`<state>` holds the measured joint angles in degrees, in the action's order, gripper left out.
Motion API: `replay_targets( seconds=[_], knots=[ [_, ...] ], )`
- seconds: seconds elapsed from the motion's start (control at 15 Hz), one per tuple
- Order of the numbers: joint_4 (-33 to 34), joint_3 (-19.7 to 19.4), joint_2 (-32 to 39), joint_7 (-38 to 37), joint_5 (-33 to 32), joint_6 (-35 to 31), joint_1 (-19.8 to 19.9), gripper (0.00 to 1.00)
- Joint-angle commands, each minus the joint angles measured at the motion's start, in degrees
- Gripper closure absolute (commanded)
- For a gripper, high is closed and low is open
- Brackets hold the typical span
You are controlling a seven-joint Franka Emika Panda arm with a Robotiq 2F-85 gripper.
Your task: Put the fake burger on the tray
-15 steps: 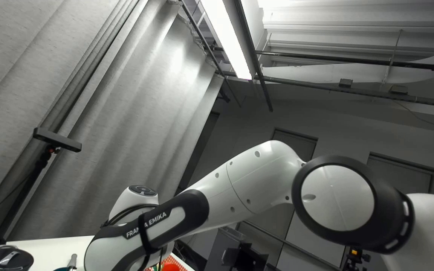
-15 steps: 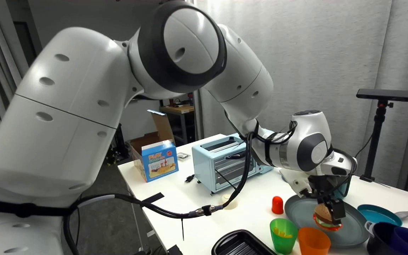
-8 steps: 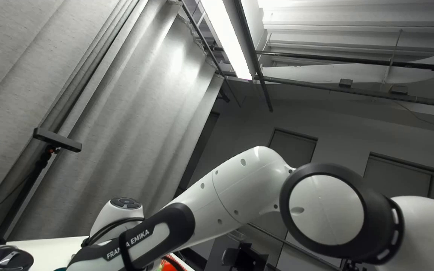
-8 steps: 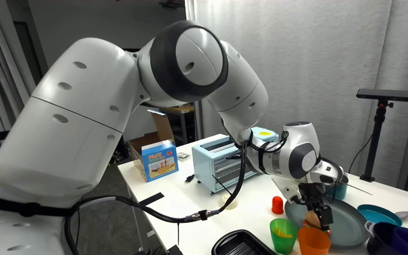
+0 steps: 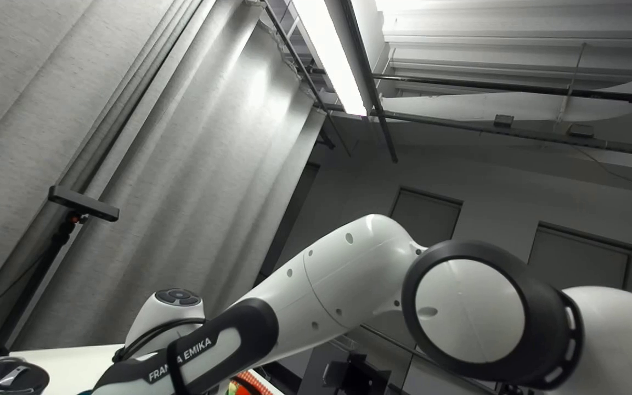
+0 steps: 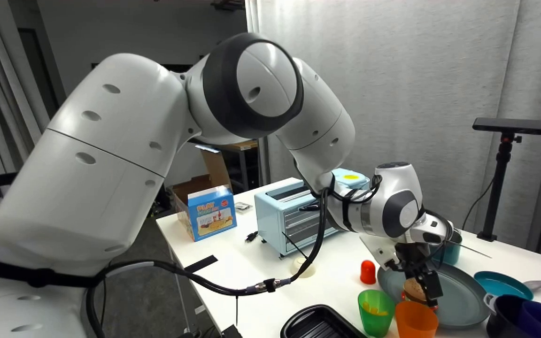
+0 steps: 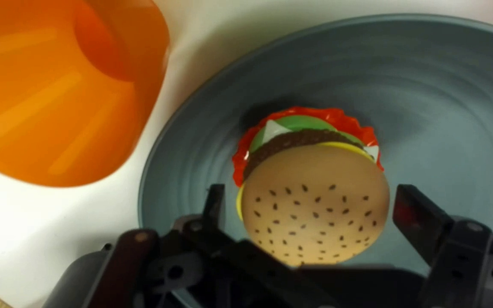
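Wrist view: fake burger [image 7: 311, 186] lies on the grey plate [image 7: 456, 111], which I take for the tray, off centre toward nine o'clock; orange cup [image 7: 58, 119] at ten o'clock from it, just beside the plate. Underside hidden from me; seems seated. In an exterior view the orange cup [image 6: 416, 324] covers part of the burger's base.

Handling, by guess: moulded plastic, light, stiff rather than squashy, not fragile. Bun [image 7: 315, 209] looks smooth, apt to slide out of a high pinch; layers [image 7: 306, 136] might shift if they are loose pieces. Best hold: across the widest part, nine to three o'clock, low enough to take in the layers too, squeeze gentle.

My claw [image 7: 310, 201]: jaws spread somewhat wider than the bun, fingers [image 7: 417, 218] standing at its nine and three o'clock. A strip of plate shows at nine, a thinner one at three; no contact seen, nothing gripped. Judgement: placing looks all but done; next move calls for backing straight off, three-o'clock finger the likelier to brush the bun and drag it
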<state>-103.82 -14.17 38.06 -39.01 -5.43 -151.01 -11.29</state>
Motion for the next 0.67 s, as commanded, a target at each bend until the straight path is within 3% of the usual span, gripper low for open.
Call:
replay_targets(
  seconds=[0.0, 0.6],
  knots=[
    [2.72, -0.77, 1.82, -1.18, -0.52, 0.93, -0.33, 0.00],
    [3.22, -0.78, -0.20, 0.72, -0.03, 1.30, 1.41, 0.00]
  ],
)
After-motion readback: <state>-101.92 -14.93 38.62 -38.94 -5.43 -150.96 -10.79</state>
